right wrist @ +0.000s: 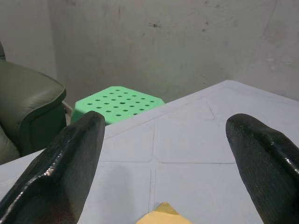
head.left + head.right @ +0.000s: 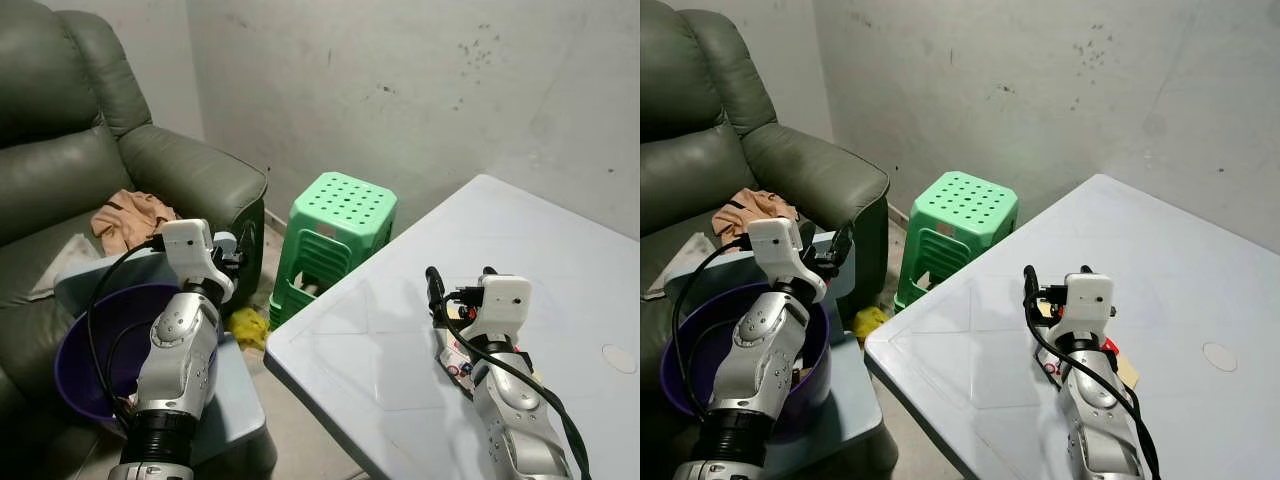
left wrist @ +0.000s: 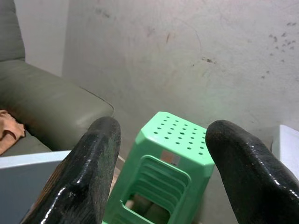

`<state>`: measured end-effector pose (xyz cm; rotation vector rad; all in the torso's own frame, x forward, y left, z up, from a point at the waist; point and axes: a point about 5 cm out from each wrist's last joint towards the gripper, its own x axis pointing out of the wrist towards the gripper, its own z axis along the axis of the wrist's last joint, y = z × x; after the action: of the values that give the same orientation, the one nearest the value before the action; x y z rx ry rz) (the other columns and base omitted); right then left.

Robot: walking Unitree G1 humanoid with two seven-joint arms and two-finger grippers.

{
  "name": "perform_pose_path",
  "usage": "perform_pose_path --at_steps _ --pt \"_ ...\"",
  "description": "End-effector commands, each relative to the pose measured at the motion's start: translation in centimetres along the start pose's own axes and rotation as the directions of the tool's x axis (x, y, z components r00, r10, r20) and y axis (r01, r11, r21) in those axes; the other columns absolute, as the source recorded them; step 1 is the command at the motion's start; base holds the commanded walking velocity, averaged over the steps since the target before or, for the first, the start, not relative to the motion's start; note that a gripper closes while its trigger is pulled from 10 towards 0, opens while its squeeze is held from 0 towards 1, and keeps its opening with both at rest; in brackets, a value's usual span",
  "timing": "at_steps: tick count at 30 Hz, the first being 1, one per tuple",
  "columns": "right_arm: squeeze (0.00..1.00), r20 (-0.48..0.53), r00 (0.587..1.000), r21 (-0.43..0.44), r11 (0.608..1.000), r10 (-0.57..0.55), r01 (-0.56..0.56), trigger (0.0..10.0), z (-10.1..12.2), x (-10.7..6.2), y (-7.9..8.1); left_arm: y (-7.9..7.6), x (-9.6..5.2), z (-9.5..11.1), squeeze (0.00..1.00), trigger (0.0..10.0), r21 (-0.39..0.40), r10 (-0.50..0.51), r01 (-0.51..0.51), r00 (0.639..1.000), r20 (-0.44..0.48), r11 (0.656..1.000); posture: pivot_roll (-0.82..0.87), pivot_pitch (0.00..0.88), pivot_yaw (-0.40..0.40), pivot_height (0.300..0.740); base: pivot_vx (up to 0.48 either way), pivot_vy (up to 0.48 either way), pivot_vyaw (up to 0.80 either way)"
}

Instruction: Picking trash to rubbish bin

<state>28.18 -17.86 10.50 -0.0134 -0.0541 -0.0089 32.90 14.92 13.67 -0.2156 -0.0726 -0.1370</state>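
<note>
A purple bin [image 2: 75, 345] stands low on my left, in front of the sofa, partly hidden by my left arm. Above its far rim my left gripper [image 2: 240, 254] is open and holds nothing; it points at the green stool [image 3: 170, 161]. On the white table [image 2: 560, 260], trash [image 2: 453, 362] lies under my right wrist: a red and white wrapper and a yellow paper piece [image 1: 163, 213]. My right gripper [image 2: 460, 284] hovers open just above the tabletop, a little beyond that trash, its fingers [image 1: 74, 154] wide apart.
A green perforated stool [image 2: 338, 238] stands between the sofa arm [image 2: 195, 175] and the table's corner. A yellow scrap [image 2: 248, 325] lies on the floor by the stool. A tan cloth [image 2: 130, 218] rests on the sofa seat. Grey-blue chair under the bin.
</note>
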Motion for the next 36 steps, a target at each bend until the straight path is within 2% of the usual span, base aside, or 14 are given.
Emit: perform_pose_path --at_steps 1,16,36 --pt "0.0 0.003 1.0 -0.004 1.0 0.006 -0.006 10.0 0.27 -0.04 -0.02 -0.49 -0.09 0.07 0.0 10.0 -0.006 -0.021 0.021 1.0 0.0 1.0 -0.02 0.0 -0.079 0.74 -0.371 0.0 0.0" --pt "0.0 -0.009 1.0 -0.009 1.0 0.023 -0.023 10.0 0.17 -0.29 0.14 -0.65 -0.21 0.09 0.0 10.0 -0.009 -0.019 0.019 1.0 0.006 1.0 -0.01 0.0 -0.088 0.74 -0.333 0.0 0.0" --pt "0.0 -0.035 0.998 -0.014 0.999 0.048 -0.049 10.0 -0.07 -0.9 0.12 -0.51 -0.39 0.16 0.0 10.0 -0.032 -0.012 0.012 1.0 0.004 0.999 -0.02 0.0 -0.085 0.74 0.0 0.0 0.0"
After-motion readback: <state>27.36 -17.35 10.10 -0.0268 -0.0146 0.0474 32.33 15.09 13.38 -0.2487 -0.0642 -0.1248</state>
